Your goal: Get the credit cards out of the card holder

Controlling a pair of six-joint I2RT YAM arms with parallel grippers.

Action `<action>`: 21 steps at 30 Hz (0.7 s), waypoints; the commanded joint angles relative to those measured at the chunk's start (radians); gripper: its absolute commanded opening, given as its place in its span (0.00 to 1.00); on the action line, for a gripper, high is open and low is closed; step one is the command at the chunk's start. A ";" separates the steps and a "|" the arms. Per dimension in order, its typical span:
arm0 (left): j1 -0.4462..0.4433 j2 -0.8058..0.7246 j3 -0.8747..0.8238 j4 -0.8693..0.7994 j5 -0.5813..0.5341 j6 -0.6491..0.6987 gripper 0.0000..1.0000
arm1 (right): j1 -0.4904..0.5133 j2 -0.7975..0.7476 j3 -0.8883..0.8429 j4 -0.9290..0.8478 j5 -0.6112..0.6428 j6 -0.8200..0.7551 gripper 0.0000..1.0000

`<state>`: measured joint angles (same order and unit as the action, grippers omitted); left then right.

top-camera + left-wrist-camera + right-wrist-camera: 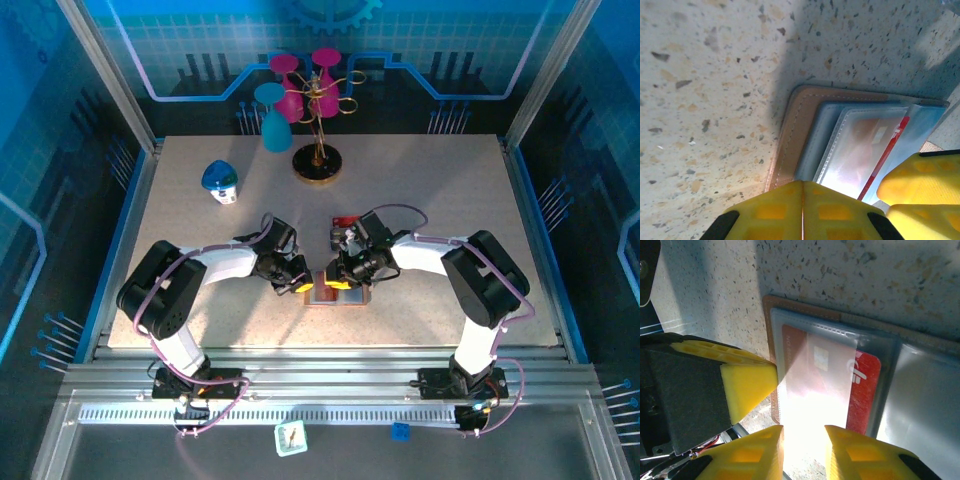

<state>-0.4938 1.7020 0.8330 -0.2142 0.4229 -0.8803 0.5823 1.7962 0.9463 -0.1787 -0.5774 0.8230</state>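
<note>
The card holder (345, 298) lies open on the table between my two grippers, brown rim (790, 135) round grey-blue pockets. A red credit card (865, 390) sits inside its clear pocket, and its red edge (890, 150) shows in the left wrist view. My left gripper (802, 197) is shut with nothing between its fingers, tips at the holder's near edge. From the right wrist view its yellow fingertip (747, 385) rests against the holder's left rim. My right gripper (804, 442) is open by a narrow gap just over the clear pocket, with strong glare between its fingers (920, 185).
A stand (318, 165) with pink and teal glasses (300, 95) is at the back of the table. A blue and white object (220, 182) lies back left. A small red flat thing (343, 222) rests on the table behind my right wrist.
</note>
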 commanded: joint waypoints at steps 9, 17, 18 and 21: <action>-0.003 0.019 -0.018 -0.022 -0.006 0.024 0.08 | 0.008 0.024 0.021 -0.114 0.066 -0.051 0.26; -0.002 0.020 -0.004 -0.030 -0.003 0.024 0.08 | 0.002 -0.024 0.023 -0.110 0.069 -0.059 0.26; -0.002 0.016 0.001 -0.035 -0.003 0.025 0.08 | -0.001 -0.033 0.016 -0.091 0.059 -0.051 0.26; -0.002 -0.003 0.020 -0.054 -0.004 0.029 0.08 | -0.008 -0.052 -0.004 -0.032 0.024 -0.024 0.26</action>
<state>-0.4938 1.7027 0.8345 -0.2161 0.4232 -0.8803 0.5816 1.7851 0.9596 -0.2504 -0.5282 0.7822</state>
